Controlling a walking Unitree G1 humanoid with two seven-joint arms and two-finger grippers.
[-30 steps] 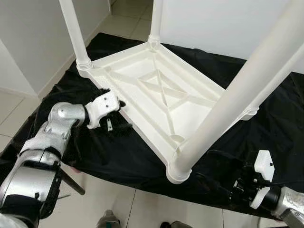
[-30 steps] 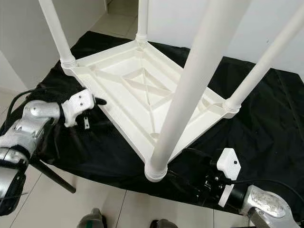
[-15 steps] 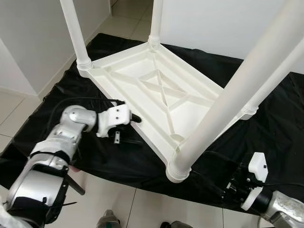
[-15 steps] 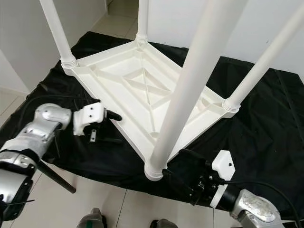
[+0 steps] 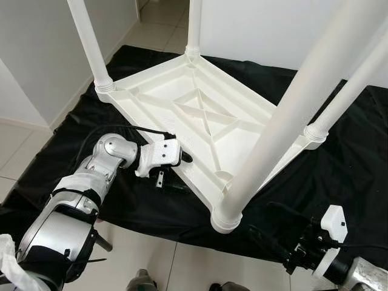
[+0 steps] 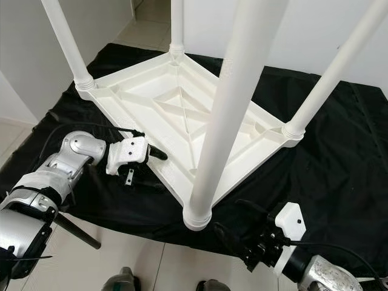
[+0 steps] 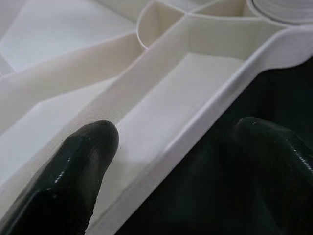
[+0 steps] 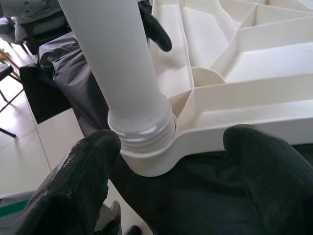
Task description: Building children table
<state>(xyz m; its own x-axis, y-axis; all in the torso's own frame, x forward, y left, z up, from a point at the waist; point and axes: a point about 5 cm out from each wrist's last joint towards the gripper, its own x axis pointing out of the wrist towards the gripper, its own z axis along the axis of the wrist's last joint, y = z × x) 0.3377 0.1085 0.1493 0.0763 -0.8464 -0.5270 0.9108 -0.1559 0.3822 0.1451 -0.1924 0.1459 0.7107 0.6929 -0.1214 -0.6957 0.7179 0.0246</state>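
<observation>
A white plastic children's table [image 5: 206, 121] lies upside down on a black cloth [image 5: 339, 163], its four legs pointing up. The nearest leg [image 5: 285, 121] is screwed into the corner socket [image 8: 142, 147] closest to me. My left gripper [image 5: 179, 160] is open at the table's near-left rim [image 7: 195, 132]. One finger [image 7: 78, 166] is over the inside and the other over the cloth outside, with the rim between them. My right gripper [image 6: 233, 219] is open low on the right, just short of that near corner, and its fingers [image 8: 83, 176] frame the leg's base.
The cloth-covered surface ends just in front of me, with tiled floor [image 5: 163, 260] below it. A thin black stand leg [image 5: 100, 242] slants at the lower left. White walls close in on the left and behind. A doorway opens at the far side.
My left gripper has slid along the near-left rim toward the near corner and now straddles the rim. The right gripper has dropped slightly lower. The camera has shifted a little.
</observation>
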